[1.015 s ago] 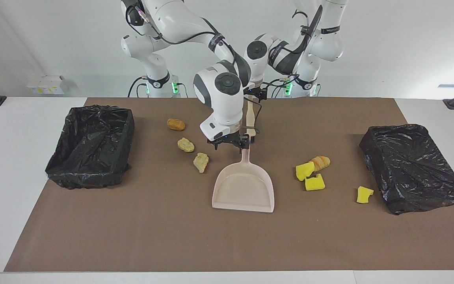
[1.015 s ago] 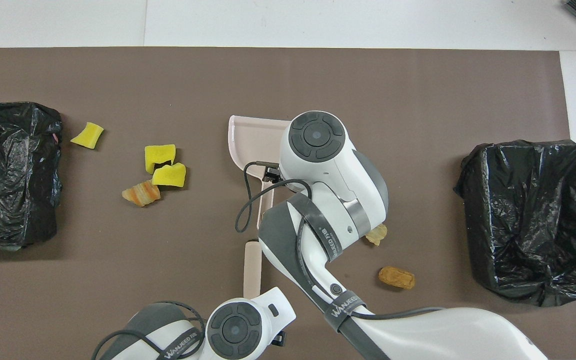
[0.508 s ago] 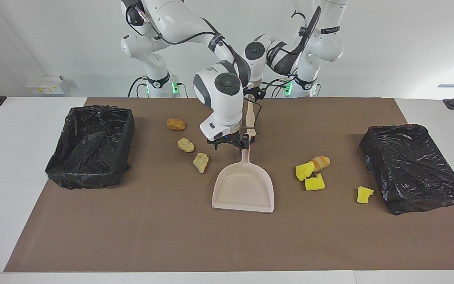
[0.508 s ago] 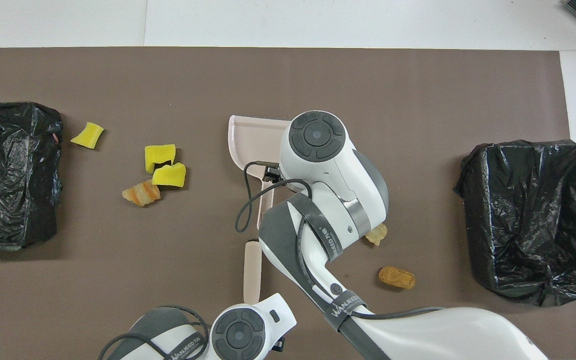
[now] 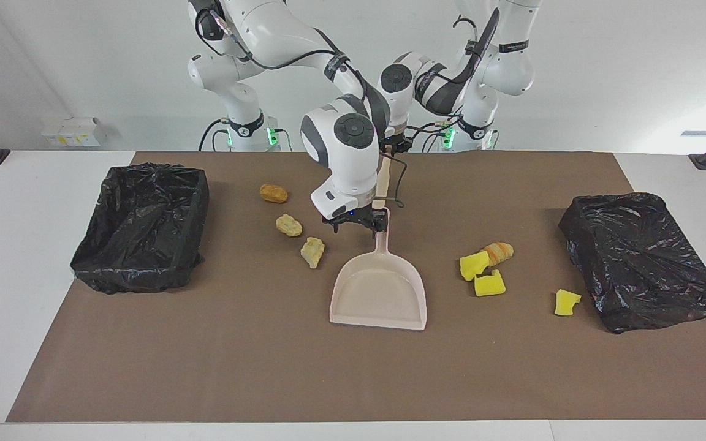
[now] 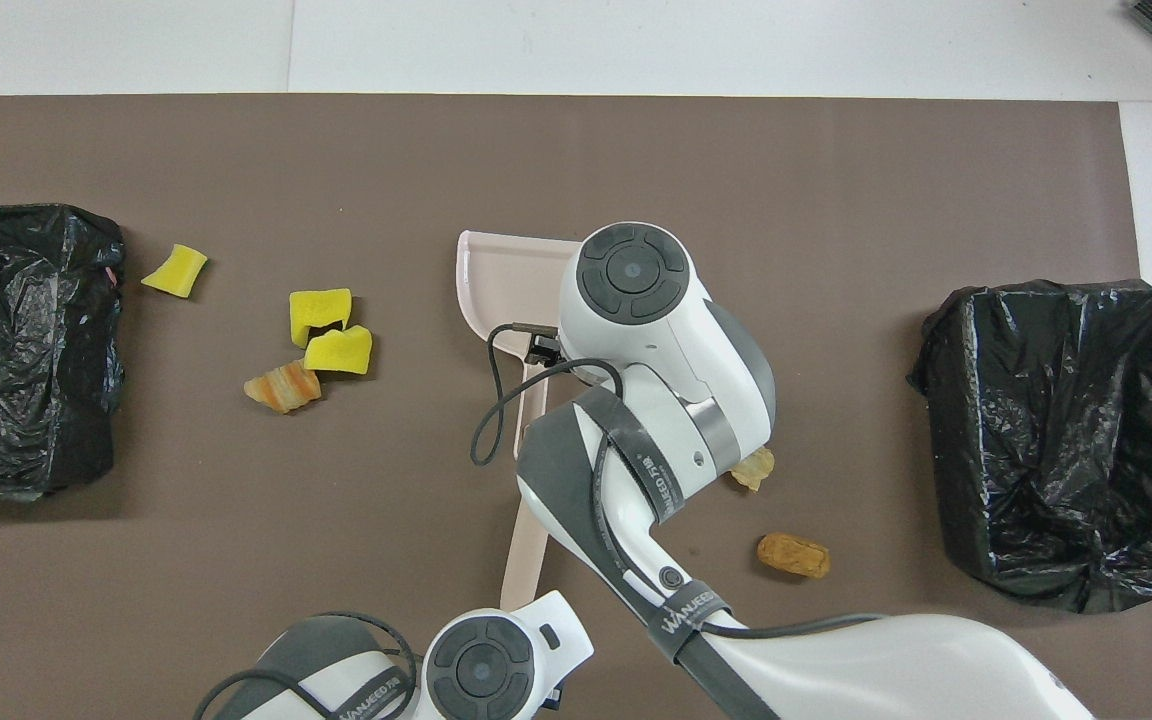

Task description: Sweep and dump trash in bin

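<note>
Facing view, listing from the right arm's end of the bench: open black-lined bin [image 5: 142, 223]; three tan and brown bread-like lumps [image 5: 289, 225] in a loose line; beige dustpan [image 5: 379, 293] at mid-bench, mouth away from the robots. Right gripper [image 5: 360, 223] hovered well above the dustpan handle, fingers spread, not seen pinching it. Left gripper [image 5: 391, 147], nearer the robots, was pressed together on the top of the beige brush [image 5: 382, 177], which leaned. Two yellow sponge chunks [image 5: 482, 274] and a striped roll [image 5: 498, 251] lay clustered toward the left arm's end, one further chunk [image 5: 567, 302] just beside the second bin [image 5: 641, 260].

Overhead view: the right arm covered part of the dustpan [image 6: 496, 280]; brush handle [image 6: 524, 545] slanted below it; sponges [image 6: 328, 332] well apart from the brown lump [image 6: 793, 555].

Handling, judged: scraps light, soft, prone to roll or skid; better pushed by bristles than pinched.
</note>
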Controlling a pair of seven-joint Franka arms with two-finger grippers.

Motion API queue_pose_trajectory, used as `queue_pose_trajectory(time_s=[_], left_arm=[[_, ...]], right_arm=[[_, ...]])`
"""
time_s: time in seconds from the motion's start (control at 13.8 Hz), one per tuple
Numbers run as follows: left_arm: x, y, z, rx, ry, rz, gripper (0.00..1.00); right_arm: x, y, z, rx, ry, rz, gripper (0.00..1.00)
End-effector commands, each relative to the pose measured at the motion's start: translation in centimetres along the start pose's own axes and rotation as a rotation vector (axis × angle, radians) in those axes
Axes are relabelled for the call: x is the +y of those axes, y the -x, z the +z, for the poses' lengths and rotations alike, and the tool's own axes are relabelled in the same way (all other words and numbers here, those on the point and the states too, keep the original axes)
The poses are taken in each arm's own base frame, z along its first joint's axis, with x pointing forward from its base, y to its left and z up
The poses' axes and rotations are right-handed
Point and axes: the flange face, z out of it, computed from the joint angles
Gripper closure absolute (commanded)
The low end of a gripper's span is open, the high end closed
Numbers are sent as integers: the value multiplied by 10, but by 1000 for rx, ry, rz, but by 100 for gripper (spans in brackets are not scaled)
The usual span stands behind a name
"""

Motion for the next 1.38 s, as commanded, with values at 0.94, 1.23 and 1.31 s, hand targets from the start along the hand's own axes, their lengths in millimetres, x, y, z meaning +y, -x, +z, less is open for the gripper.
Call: queue_pose_trajectory(time_s=[0.94,1.23,1.31], left_arm=[[-371,-99,-185,56,-51,-387,100],[-403,-136,-172,93,-72,-364,100],[-412,-151,-169,80,-105,-340,100]], right_arm=[[-82,81,43,130,18,-99,0],[-70,78,63,141,51,-115,0],[-69,76,62,151,58,-122,6]])
